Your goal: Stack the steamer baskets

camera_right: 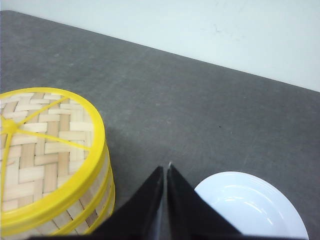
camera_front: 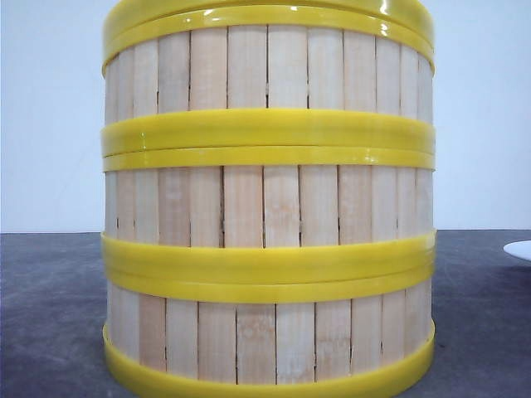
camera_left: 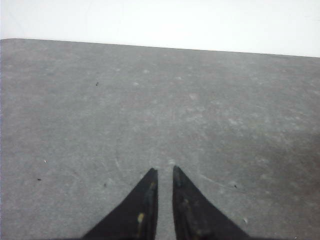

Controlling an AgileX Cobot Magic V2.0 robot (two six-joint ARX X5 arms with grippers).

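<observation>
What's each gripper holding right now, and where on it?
Nothing. Left gripper and right gripper are both closed on nothing above the table, clear of the stacked steamer baskets.

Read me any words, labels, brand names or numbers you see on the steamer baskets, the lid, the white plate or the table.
None: no text, number or sign shows in any view.
steamer baskets: plain slats and plain yellow rims.
woven lid: plain weave with yellow ribs, no mark.
white plate: blank.
table: only specks on the grey surface, no lettering.
</observation>
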